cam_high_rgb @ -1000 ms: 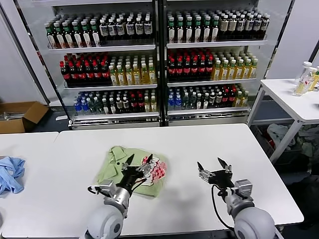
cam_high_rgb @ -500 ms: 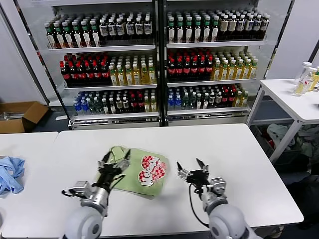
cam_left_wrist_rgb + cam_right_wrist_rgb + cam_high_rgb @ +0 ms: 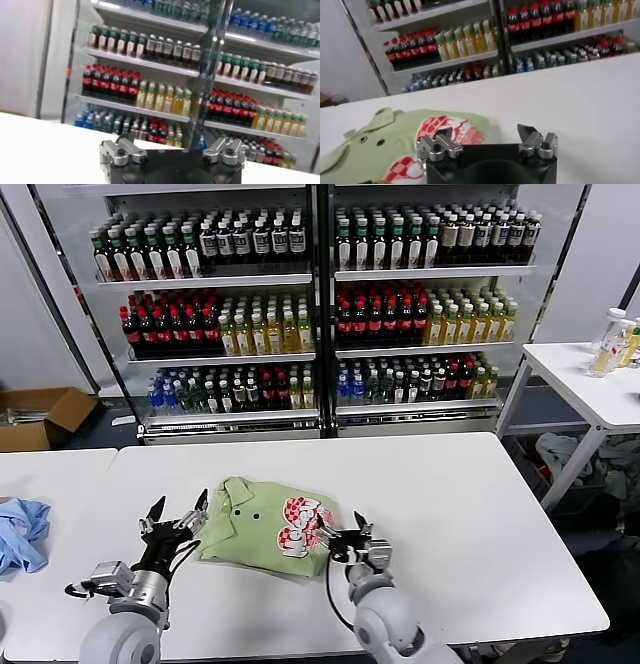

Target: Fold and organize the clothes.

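Polo shirt (image 3: 265,527), folded near the white table's (image 3: 480,514) middle, probably handles soft and light; pinch its side hems. Left gripper (image 3: 174,517) and right gripper (image 3: 341,531) flank it, fingers wide, empty.

Looking like a shop mock-up inside a lab or test room: two glass-door drink coolers (image 3: 320,304) standing against the back wall, showing rows of bottles (image 3: 380,314) sorted by colour on every shelf. Plain white tables (image 3: 450,484) filling the front, an open cardboard box (image 3: 40,416) lying on the floor beside the coolers.
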